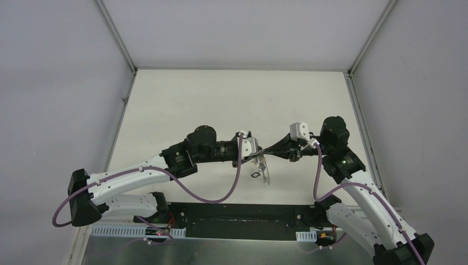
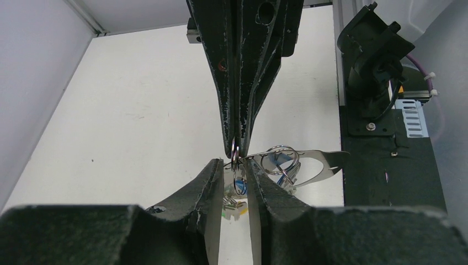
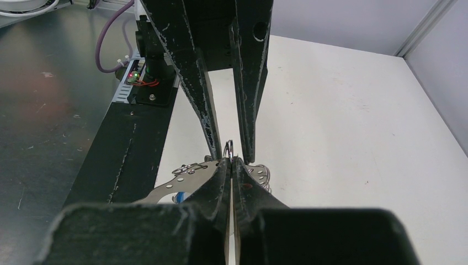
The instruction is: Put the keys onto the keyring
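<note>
Left wrist view: right gripper (image 2: 236, 148) fingers pressed together, pinching a small silver ring (image 2: 234, 157) — left gripper (image 2: 235, 167) fingers narrowly spread either side of it.

a white table (image 1: 221, 99) boxed in by pale grey walls (image 1: 49, 83) and aluminium framing (image 1: 117, 37).

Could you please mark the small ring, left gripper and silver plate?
small ring (image 2: 234, 154): left wrist view, its visible edge.
left gripper (image 2: 234, 168): left wrist view, between its fingertips.
silver plate (image 2: 324, 161): left wrist view, its flat right end.
</note>
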`<state>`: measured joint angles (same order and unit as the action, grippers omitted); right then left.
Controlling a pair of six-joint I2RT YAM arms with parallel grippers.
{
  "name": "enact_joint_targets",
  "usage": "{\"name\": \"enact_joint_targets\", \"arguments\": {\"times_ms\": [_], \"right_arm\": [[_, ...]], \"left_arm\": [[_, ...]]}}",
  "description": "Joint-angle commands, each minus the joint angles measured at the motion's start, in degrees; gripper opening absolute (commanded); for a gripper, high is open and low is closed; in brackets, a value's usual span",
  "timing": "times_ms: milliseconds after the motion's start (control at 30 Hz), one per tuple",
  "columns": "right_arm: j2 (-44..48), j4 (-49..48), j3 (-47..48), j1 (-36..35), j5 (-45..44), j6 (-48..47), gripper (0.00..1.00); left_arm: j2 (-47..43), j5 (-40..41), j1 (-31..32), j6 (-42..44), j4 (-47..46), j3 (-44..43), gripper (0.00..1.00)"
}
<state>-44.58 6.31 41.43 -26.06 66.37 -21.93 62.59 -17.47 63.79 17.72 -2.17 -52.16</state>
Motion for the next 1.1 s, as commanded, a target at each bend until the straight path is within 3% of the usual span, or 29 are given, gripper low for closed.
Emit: {"name": "enact_joint_targets", "arguments": {"times_ms": [0, 233, 400, 433, 500, 533, 633, 767, 900, 1067], "right_arm": [[0.90, -3.67, 0.52, -0.13, 1.67, 0.32, 0.00], [0.73, -3.12, 0.66, -0.13, 1.37, 0.15, 0.00], [0.57, -2.59, 0.67, -0.14, 1.29, -0.12, 0.00], [0.50, -2.61, 0.67, -0.13, 1.33, -0.13, 0.00], [0.38, -2.60, 0.83, -0.14, 1.43, -0.13, 0.00], [0.29, -2.61, 0.84, -0.13, 1.50, -0.06, 0.00], [0.14, -2.61, 0.98, -0.17, 1.58, 0.12, 0.00], [0.15, -2.61, 0.96, -0.17, 1.87, 0.31, 0.00], [0.28, -2.57, 0.85, -0.11, 1.92, 0.40, 0.00], [0.45, -2.61, 0.84, -0.13, 1.54, 0.40, 0.00]], "left_arm": [[-0.27, -1.56, 0.55, -1.31, -2.43, -2.82, 0.21], [-0.42, -0.22, 0.61, -2.24, -1.28, -3.37, 0.00], [-0.86, 0.31, 0.55, -2.90, 0.44, -4.17, 0.00], [-1.01, 0.44, 0.50, -2.99, 0.45, -4.11, 0.02], [-1.01, 0.51, 0.55, -3.25, 0.42, -4.10, 0.25], [-0.94, 0.52, 0.53, -3.30, 0.42, -4.05, 0.31], [-0.51, 0.23, 0.55, -3.47, 0.33, -4.18, 0.33], [0.05, 0.03, 0.61, -3.39, 0.39, -4.18, 0.25], [-0.41, 1.83, 0.55, -3.34, 0.50, -3.64, 0.00], [-1.52, 3.51, 0.55, -2.80, 1.89, -3.59, 0.00]]}}
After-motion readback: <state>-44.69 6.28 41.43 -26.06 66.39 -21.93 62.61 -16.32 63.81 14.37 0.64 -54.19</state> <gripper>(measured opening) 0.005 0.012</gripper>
